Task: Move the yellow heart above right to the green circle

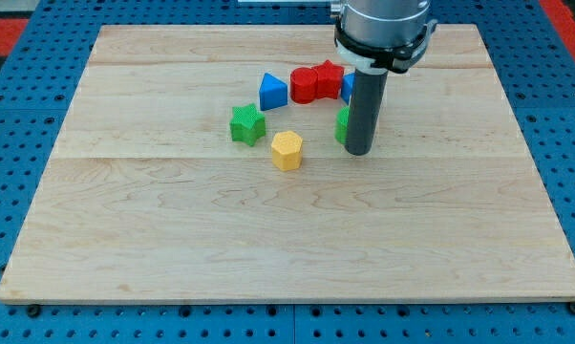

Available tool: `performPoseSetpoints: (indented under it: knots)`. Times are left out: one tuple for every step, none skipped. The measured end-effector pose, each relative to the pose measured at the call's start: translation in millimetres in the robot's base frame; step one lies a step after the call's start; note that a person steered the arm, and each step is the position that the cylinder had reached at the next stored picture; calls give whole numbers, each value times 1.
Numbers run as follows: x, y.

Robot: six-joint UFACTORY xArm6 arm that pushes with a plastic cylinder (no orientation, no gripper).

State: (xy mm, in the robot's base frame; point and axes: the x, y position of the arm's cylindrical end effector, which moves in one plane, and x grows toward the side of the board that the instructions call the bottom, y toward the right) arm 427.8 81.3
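a: starting nearest the view's bottom, what sits on the wooden board [173, 239]?

b: the yellow block [287, 150], a faceted piece that reads more like a hexagon than a heart from here. i'll use it as the landmark. it stands alone, touching nothing.

a: and my tip?

b: my tip [357, 151] is to the view's right of the yellow block, near it but apart, at about the same height in the view. there are no fingers on this rod, so nothing to call apart or together.

a: next back?

b: the green star block [247, 124] lies up and to the view's left of the yellow block, close but apart. a second green block [342, 124] is up and to the view's right of it, mostly hidden behind the rod; its shape can't be made out.

a: farthest?

b: the blue triangle block [273, 91] is straight up from the yellow block, slightly left. the red blocks [316, 81] sit up and right of it, beside the triangle. a sliver of another blue block [348, 86] peeks out beyond them, against the rod.
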Motion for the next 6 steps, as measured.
performPoseSetpoints:
  knots:
    - [-3, 0]
    - [-1, 3]
    - [-3, 55]
    - [-29, 48]
    - [-58, 51]
    - [-53, 18]
